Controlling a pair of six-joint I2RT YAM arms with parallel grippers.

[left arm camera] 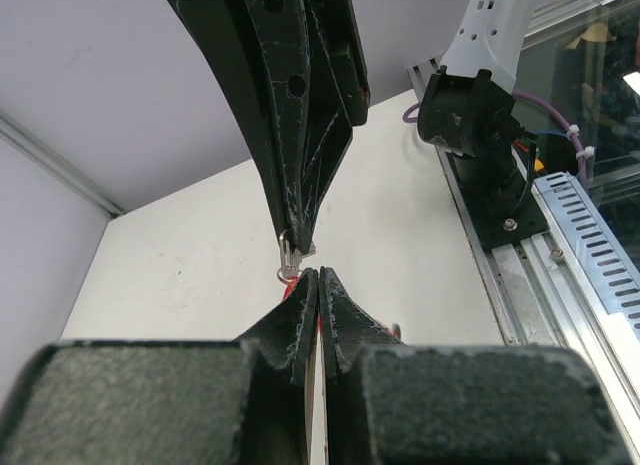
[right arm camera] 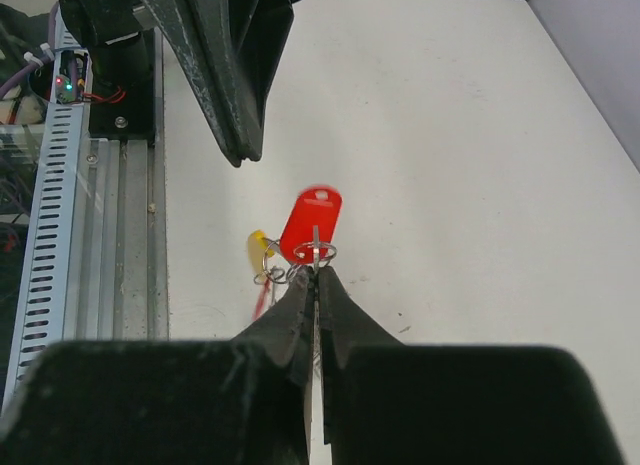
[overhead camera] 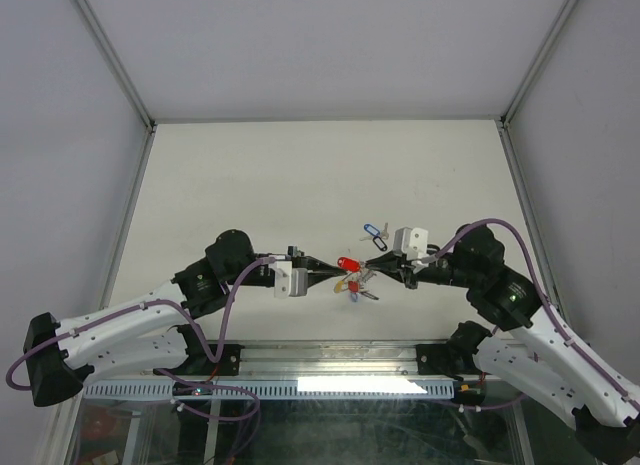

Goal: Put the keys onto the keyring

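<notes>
Nearest the lens in the right wrist view, the right tool [right arm camera: 313, 275] is seen fully closed, its tips pinched on the small metal loop of the red-tagged key [right arm camera: 312, 223]. The left tool [right arm camera: 240, 157] is closed as well and is set tip to tip against it; whether anything is caught between its fingers cannot be told. Just beside the red tag, a yellow key tag is seen, though the hoop of the keyring is too thin to be traced and may be hidden by the tools. A blue-tagged key [overhead camera: 371, 229] is left lying apart, beyond the right tool.

A slip is judged the main risk: so slight a pinch on a thin loop could be lost, and the key would be dropped. With both tips so close, a knock could also be given to the hoop, and it would be pushed out of line.

The tabletop [overhead camera: 300, 175] is matte, cream-white and plain. It is enclosed by pale grey walls [overhead camera: 330, 45] and metal frame posts [overhead camera: 110, 55], with a slotted rail [overhead camera: 330, 387] and purple cables [overhead camera: 225, 315] at the near edge.
</notes>
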